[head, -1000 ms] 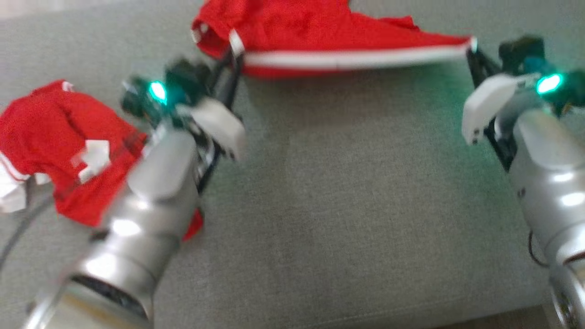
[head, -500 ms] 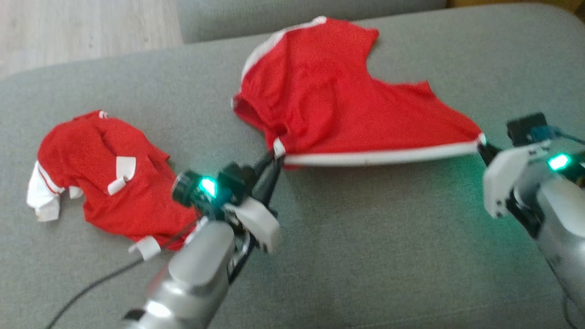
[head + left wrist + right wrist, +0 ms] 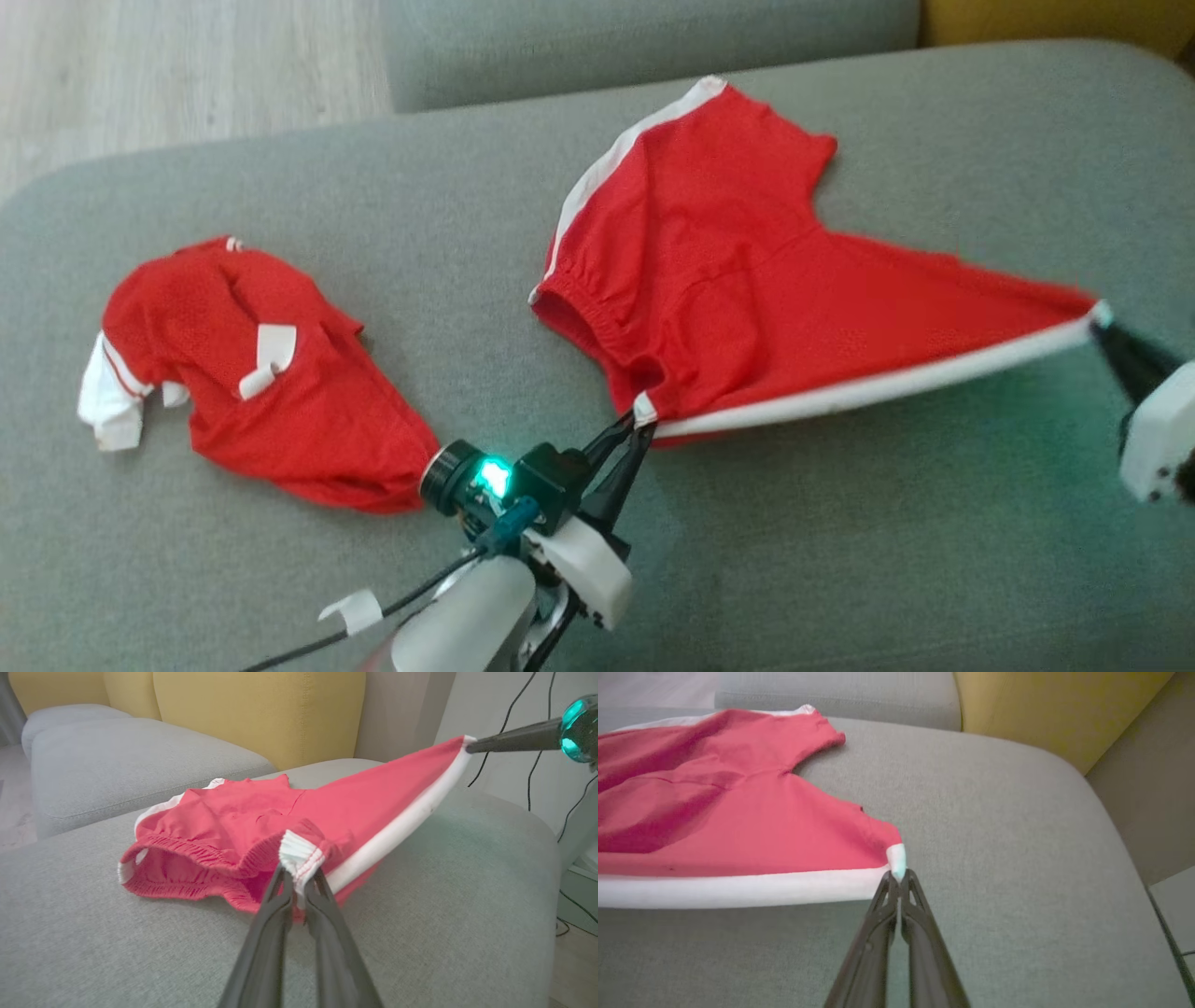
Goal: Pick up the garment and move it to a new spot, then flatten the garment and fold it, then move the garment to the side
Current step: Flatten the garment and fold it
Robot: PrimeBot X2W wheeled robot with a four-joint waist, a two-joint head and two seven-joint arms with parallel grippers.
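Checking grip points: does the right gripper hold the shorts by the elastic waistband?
No, the right gripper pinches a white-striped corner of the shorts.

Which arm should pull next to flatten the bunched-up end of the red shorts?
Probably the left gripper: it pinches the shorts at the bunched waistband; the right gripper holds the taut corner.

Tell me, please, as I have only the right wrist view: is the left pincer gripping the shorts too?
Observer: Yes, the left pincer is shut on the waistband corner of the red shorts.
Operator: How does the edge between the pincers run?
Observer: The white stripe runs taut from that corner to the right pincer.
Operator: Is anything else on the cushion?
Observer: A second red garment lies crumpled on the grey cushion, at the shorts' left, apart from them.
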